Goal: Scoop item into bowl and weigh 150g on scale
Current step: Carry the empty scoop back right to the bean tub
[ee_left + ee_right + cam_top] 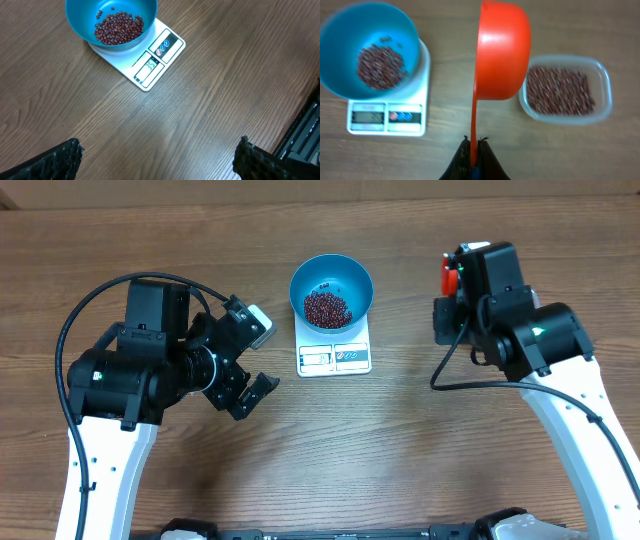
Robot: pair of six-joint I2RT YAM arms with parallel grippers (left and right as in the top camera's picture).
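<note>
Right gripper [474,146]: jaws pressed together on the thin handle of the orange scoop [502,50]. I see the scoop rolled on edge, its back toward the wrist camera, so I cannot tell whether it carries a load. Beans [381,67] cover only the bottom of the bowl [350,35], which sits on the scale [385,117] and overhangs its far edge. The tub [606,75] with the supply lies on the table [420,460] on the scoop's other side. Left gripper [258,356]: jaws spread wide, empty, near the scale but apart from it.

Hazards, as I judge them:
1. Scoop carried on edge: beans scatter on the table.
2. Scoop strikes the bowl rim: bowl shifts or tips off the scale.
3. Full scoop dumped near target: overshoot.
4. Scoop resting on the bowl: false reading on the display [367,117].
</note>
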